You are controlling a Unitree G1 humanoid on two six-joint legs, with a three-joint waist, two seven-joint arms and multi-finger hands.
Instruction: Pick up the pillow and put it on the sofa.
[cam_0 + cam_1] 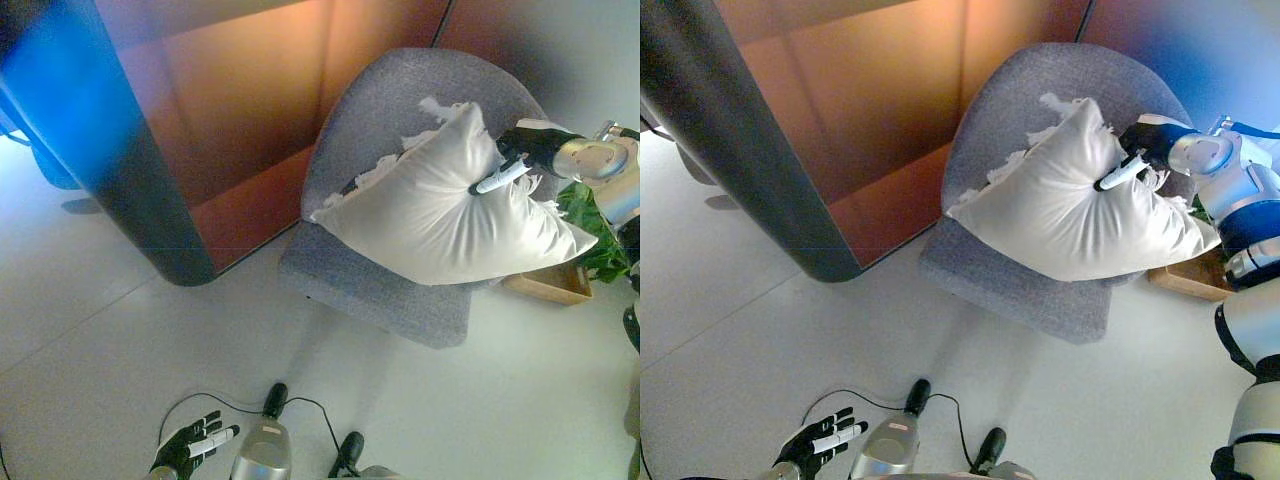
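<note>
A white pillow [440, 215] with a frilled edge leans tilted on the seat and against the back of a grey rounded sofa chair [400, 100]. My right hand [518, 152] reaches in from the right and is shut on the pillow's upper right edge, with one white, black-tipped finger [498, 181] lying across the cloth. The pillow's lower corner hangs past the seat on the right. My left hand [190, 445] hangs low at the bottom left over the floor, away from the pillow, its fingers relaxed and holding nothing.
A dark pillar [130, 170] and a brown wooden wall panel [250, 100] stand left of and behind the sofa chair. A green plant [592, 225] in a wooden box [550, 285] sits at the chair's right side. Pale floor [120, 330] spreads in front.
</note>
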